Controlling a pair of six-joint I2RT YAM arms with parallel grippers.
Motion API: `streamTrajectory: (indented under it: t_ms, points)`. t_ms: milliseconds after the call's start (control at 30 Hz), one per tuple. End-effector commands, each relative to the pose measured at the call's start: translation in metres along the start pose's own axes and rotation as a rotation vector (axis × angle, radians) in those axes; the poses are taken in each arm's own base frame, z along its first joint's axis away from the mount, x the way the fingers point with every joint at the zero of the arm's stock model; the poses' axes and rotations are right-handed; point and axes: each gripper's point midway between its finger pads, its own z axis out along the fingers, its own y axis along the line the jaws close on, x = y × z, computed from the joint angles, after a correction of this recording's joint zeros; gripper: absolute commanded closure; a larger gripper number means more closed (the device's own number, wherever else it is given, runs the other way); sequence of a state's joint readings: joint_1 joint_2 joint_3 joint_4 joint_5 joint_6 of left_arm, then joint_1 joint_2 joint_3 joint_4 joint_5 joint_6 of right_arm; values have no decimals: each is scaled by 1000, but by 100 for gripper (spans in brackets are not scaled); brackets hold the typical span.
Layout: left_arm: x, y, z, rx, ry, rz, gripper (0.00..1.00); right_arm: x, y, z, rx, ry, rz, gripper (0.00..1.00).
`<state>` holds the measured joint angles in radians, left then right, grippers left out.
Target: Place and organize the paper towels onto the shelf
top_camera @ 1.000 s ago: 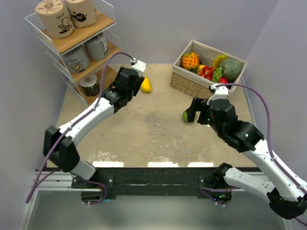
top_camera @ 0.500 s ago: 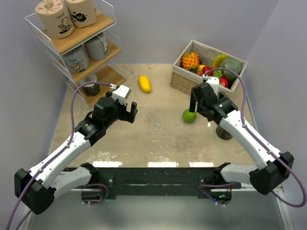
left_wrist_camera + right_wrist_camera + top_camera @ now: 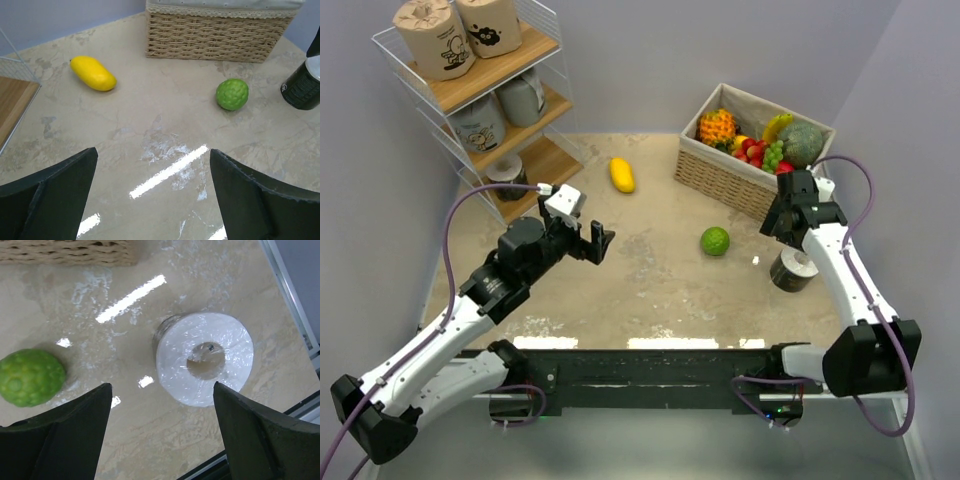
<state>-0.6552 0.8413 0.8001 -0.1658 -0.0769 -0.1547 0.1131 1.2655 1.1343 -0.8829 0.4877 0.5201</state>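
**Top view:** The left arm stretches high over the beige table (image 3: 650, 290). Its left gripper (image 3: 597, 241) points toward the middle, jaws spread wide and empty. The right arm bends up along the right edge, with the right gripper (image 3: 786, 222) aimed down above a dark roll (image 3: 792, 270) that stands on the table. The shelf (image 3: 542, 158) fills the far left corner against pale walls. It holds two tan rolls (image 3: 432, 38) on top, two grey rolls (image 3: 480, 122) in the middle and a lone roll (image 3: 507, 172) on the lowest board. A mango (image 3: 622, 175), a lime (image 3: 715, 241) and a fruit basket (image 3: 720, 178) lie further right.

**Left wrist:** Both black fingers (image 3: 55, 195) stand far apart over bare, glossy stone-patterned tabletop, with the mango and lime ahead.

**Right wrist:** The fingers (image 3: 265, 435) hang apart, gripping nothing. The dark roll's white plastic-wrapped end lies below and between them, near the table's metal edge
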Motion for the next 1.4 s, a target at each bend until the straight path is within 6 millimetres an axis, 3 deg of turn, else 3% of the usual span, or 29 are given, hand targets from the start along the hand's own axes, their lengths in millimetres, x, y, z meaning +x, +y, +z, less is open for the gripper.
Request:
streamTrajectory:
  t_ms: [0,333,500,633,800,1033,1167,1333,1367]
  points:
    - [-16,2,-5,-22,-67,-11,0,7,2,19,-42,58,80,17]
    - [-12,2,-3,-30,-56,1,0,23,2,64,-21,108,124,25]
    - [-11,7,-2,-54,-50,9,0,29,0,71,-7,103,128,32]
    - [-9,10,-1,-70,-44,14,0,28,-4,74,4,83,112,48]
    - [-10,10,-2,-73,-46,15,0,22,-4,70,-14,42,100,57]
    - [-15,14,-6,-89,-66,15,0,-8,-11,49,-27,-60,54,64]
    - [-18,18,-10,-115,-79,7,0,-32,-5,25,-96,-115,65,66]
    - [-17,14,-10,-95,-78,-6,0,-59,48,-29,-431,-167,112,68]
    - [-17,12,-8,-83,-76,-13,1,-55,71,-46,-551,-150,95,68]
